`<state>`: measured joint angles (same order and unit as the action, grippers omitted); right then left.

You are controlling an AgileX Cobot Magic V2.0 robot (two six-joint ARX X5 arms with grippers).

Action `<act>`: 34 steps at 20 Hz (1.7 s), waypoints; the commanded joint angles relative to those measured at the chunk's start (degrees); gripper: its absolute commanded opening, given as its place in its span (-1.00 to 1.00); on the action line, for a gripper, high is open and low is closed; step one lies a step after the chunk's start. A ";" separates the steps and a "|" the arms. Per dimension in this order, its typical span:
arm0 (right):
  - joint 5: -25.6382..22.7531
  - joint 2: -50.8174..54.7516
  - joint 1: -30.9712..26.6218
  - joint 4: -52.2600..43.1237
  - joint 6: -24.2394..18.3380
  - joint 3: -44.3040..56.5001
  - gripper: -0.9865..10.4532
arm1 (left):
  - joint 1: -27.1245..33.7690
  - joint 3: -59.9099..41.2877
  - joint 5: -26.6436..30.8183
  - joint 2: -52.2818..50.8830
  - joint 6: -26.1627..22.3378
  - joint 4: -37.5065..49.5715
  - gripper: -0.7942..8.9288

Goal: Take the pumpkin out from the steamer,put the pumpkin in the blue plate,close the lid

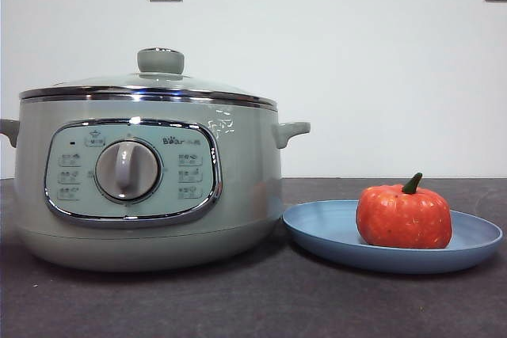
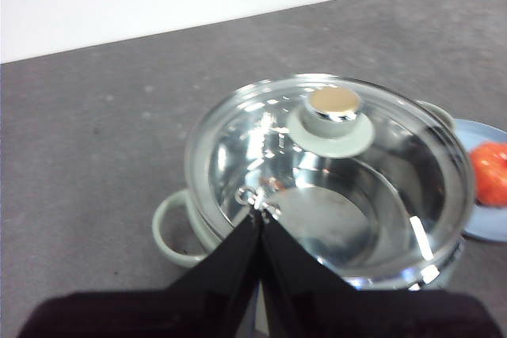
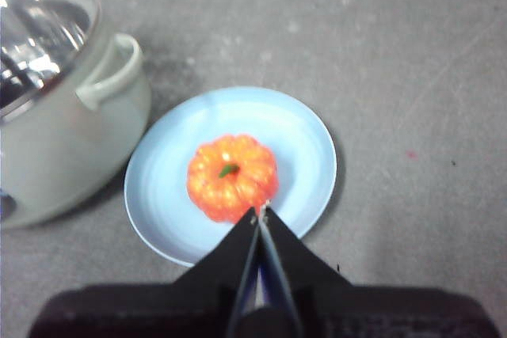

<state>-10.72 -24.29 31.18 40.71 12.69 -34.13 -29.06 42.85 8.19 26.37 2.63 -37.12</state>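
Resting: pumpkin point(image 1: 404, 216) sat on blue plate point(image 1: 317, 231) beside steamer point(image 1: 245, 195) | lid point(image 1: 161, 61) on, glass, fragile, grip knob | left gripper point(image 2: 260, 213), right gripper point(image 3: 260, 215) pressed together, above.

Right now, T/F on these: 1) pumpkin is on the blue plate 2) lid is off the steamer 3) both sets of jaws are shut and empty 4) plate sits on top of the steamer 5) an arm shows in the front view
1) True. The pumpkin sits on the blue plate.
2) False. The lid rests on the steamer, closing it.
3) True. The left gripper hangs above the lid with jaws together, and the right gripper above the pumpkin, likewise shut; neither holds anything.
4) False. The plate lies on the table beside the steamer.
5) False. No arm appears in the front view.
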 commanded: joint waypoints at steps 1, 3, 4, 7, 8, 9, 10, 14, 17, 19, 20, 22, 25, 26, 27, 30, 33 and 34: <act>0.02 0.13 0.09 -0.37 0.55 0.44 -0.86 | 1.14 -0.46 0.59 -6.27 -2.86 -2.54 -0.84; -0.26 0.13 0.07 -0.37 0.55 0.44 -0.86 | 5.29 -2.45 0.39 -13.11 -2.62 -1.46 -0.84; -0.26 0.13 0.07 -0.37 0.55 0.44 -0.86 | 7.78 -4.50 0.42 -16.13 -2.62 0.76 -0.84; -0.15 0.13 0.09 -0.37 0.55 0.44 -0.86 | 16.57 -15.76 0.52 -24.33 -3.43 12.26 -0.84; -0.15 0.13 0.09 -0.37 0.55 0.44 -0.86 | 18.84 -19.43 -0.22 -25.62 -3.48 15.47 -0.84; -0.22 0.13 0.09 -0.37 0.55 0.44 -0.86 | 21.29 -23.69 -2.34 -26.27 -3.45 18.84 -0.84; -0.22 0.13 0.07 -0.37 0.55 0.44 -0.86 | 23.04 -27.15 -3.89 -26.27 -3.45 21.14 -0.84; -0.15 0.13 0.09 -0.37 0.55 0.44 -0.86 | 24.74 -38.60 -5.16 -26.27 -3.39 22.97 -0.84; -0.15 0.13 0.07 -0.39 0.55 0.44 -0.86 | 24.63 -41.62 -5.60 -26.27 -1.33 24.46 -0.84; -0.15 0.11 0.07 -0.35 0.55 0.44 -0.86 | 24.63 -41.62 -5.57 -26.27 -1.31 24.90 -0.84; -0.15 0.13 0.09 -0.35 0.55 0.44 -0.86 | 24.63 -41.62 -5.55 -26.27 -1.31 24.65 -0.84; -0.15 0.13 0.07 -0.35 0.55 0.44 -0.86 | 24.63 -41.62 -5.46 -26.25 -1.33 24.28 -0.84; -0.15 0.13 0.09 -0.35 0.55 0.44 -0.86 | 24.63 -41.62 -5.46 -26.25 -1.31 23.80 -0.84; -0.17 0.13 0.07 -0.35 0.55 0.44 -0.86 | 24.63 -41.62 -5.46 -26.25 -1.31 23.80 -0.84; -0.15 0.13 0.09 -0.35 0.55 0.44 -0.86 | 24.63 -41.62 -5.46 -26.25 -1.31 23.80 -0.84; -0.15 0.13 0.09 -0.35 0.55 0.44 -0.86 | 24.63 -41.62 -5.46 -26.25 -1.31 23.80 -0.84; -0.15 0.13 0.09 -0.35 0.55 0.44 -0.86 | 24.63 -41.62 -5.46 -26.25 -1.31 23.80 -0.84; -0.15 0.13 0.09 -0.35 0.55 0.44 -0.86 | 24.63 -41.62 -5.46 -26.25 -1.33 23.80 -0.84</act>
<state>-10.72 -24.29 31.18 40.66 12.69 -34.13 -4.54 1.91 2.63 0.25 0.73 -12.97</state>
